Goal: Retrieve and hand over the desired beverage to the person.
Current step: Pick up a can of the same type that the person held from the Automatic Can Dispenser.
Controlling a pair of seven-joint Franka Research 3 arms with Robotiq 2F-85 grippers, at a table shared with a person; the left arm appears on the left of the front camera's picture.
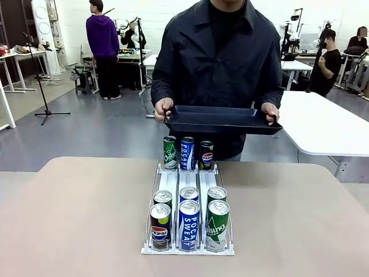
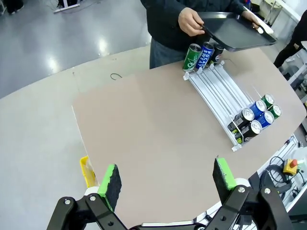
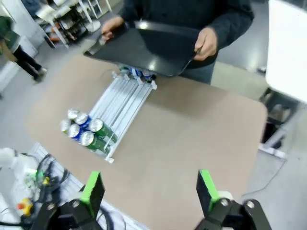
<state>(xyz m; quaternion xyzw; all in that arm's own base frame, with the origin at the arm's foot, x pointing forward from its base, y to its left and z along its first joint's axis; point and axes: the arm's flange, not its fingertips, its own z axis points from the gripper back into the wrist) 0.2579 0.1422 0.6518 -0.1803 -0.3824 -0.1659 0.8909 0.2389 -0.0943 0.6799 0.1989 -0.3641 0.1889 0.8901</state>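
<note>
Spread and empty, the left claw has the upright front cans at two o'clock, the right claw at ten.

Person holding black tray, cans in rack, tool spread wide

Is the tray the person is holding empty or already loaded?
Empty. The left wrist view looks into the black tray and shows a bare floor; the cans all stand in or just behind the white rack.
</note>
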